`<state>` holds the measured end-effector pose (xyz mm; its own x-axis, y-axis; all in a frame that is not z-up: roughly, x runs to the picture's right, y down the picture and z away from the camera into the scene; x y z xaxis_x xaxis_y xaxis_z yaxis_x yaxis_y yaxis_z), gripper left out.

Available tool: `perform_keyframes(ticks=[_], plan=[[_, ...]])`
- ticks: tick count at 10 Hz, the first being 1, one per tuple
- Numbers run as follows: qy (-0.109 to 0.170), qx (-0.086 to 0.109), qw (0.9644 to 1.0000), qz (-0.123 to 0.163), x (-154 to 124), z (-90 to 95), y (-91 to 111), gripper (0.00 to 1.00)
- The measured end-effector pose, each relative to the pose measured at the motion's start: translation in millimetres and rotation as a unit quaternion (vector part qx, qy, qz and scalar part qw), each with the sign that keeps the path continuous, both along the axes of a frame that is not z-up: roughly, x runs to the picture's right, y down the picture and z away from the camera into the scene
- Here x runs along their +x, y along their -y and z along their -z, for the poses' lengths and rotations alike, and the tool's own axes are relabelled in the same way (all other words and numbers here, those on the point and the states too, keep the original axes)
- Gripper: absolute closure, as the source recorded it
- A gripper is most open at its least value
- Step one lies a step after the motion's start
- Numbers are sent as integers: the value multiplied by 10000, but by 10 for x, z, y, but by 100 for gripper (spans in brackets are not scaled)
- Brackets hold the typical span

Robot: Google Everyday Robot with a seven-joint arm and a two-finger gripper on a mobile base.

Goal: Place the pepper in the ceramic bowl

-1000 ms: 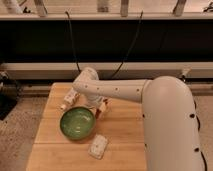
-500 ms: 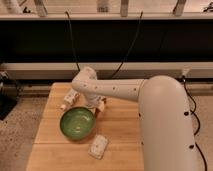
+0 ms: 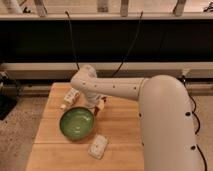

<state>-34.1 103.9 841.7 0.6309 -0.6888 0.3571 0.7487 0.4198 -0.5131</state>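
Dark red-brown, the pepper itself cannot be made out; it may be hidden at the gripper (image 3: 98, 106), whose grip cannot be told. The gripper has edged slightly closer to the green ceramic bowl (image 3: 77, 123), now just beside its far rim, suggesting the drop is near. A white packet (image 3: 97, 146) lies beyond the bowl on the wooden table (image 3: 120, 135).

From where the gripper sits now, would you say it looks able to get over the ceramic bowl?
Probably yes. The gripper hangs just past the back right rim of the ceramic bowl, and nothing stands between them on the wooden table. The white object lies in front of the bowl, out of the way.
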Motion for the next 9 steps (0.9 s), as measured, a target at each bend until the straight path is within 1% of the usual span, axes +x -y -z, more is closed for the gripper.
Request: perform_keyframes(ticks=[2,3,5,6,8,9], plan=[[86,48,9999,-33,-15,132,68,100],[189,59,9998,-32,-68,219,95,100],[410,0,9992,1,-223,299,51,100],[607,-65,9981,47,-377,354,5,100],[837,-160,9963,123,-546,397,-64,100],[988,-226,9947,182,-649,418,-117,100]])
